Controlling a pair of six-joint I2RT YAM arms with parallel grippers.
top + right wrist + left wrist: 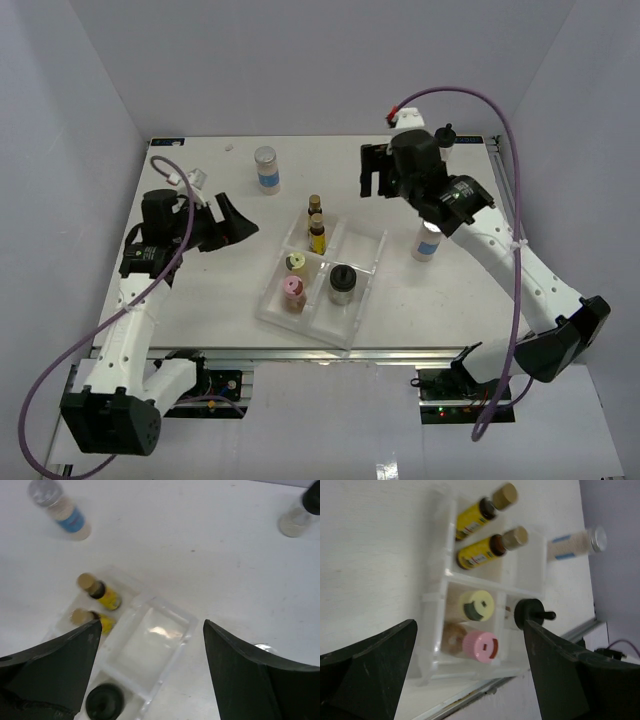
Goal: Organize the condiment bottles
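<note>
A clear divided tray point(365, 262) sits mid-table. Its far left compartment holds two amber yellow-labelled bottles point(317, 230) point(487, 547) point(100, 592). The near left one holds a yellow-capped bottle point(296, 263) point(476, 605) and a pink-capped bottle point(292, 290) point(480, 646). A black-capped jar point(343, 283) point(104, 702) stands in the near right compartment. One silver-lidded blue-labelled jar point(266, 168) point(62, 510) stands at the back left, another point(427, 240) point(575, 544) just right of the tray. My left gripper point(235, 225) point(470, 670) is open left of the tray. My right gripper point(375, 172) point(152, 670) hangs open above the tray's far end, holding nothing.
A second black-capped jar point(445, 135) point(300, 515) stands at the back right near the table's corner. The tray's far right compartment point(152, 640) holds nothing. The metal front edge of the table point(470, 695) runs close to the tray.
</note>
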